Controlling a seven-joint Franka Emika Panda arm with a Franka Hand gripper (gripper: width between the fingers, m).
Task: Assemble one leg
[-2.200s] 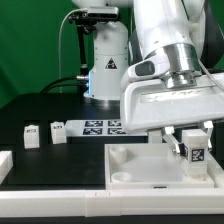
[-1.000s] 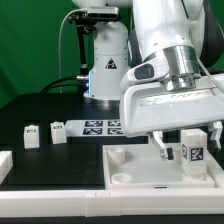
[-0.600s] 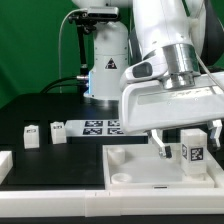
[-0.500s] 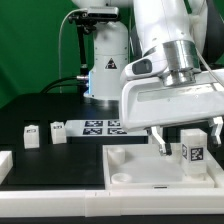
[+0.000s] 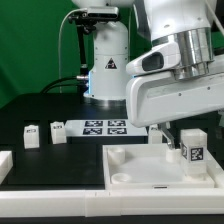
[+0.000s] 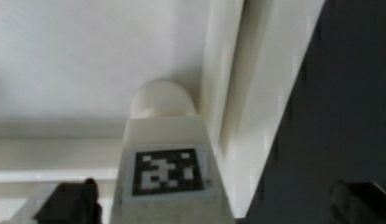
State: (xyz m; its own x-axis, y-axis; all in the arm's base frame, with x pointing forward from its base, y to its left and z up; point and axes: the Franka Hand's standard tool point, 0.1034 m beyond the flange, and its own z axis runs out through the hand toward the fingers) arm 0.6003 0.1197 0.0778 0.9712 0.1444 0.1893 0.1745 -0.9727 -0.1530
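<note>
Currently, the arm fills the exterior view's right half, with its gripper poised over the near corner of the tabletop. The tabletop is the large flat white part at the front of the black table. The marker board lies flat behind it, towards the arm's base.

The leg stands upright in the tabletop corner on the exterior view's right, with its tag facing the exterior camera. It appears seated in the corner socket, although the joint itself is hidden. Two look-alike legs stand well apart from it on the exterior view's left.

The gripper is released. In the wrist view the two dark fingertips sit wide apart, with the leg between them and touching neither. Nothing is held.

Handling notes, as judgement:
- The leg is a small rigid plastic peg. It is probably light and does not deform under jaw pressure.
- Its faces look smooth, so a slack grip may slip, especially under a twisting load.
- Take hold across two opposite flat side faces, at or above mid-height. Keep the pads clear of the flat top and of the socket rim.
- Keep the jaws square to the faces. A tilted grip may lever the leg sideways in its socket.
</note>
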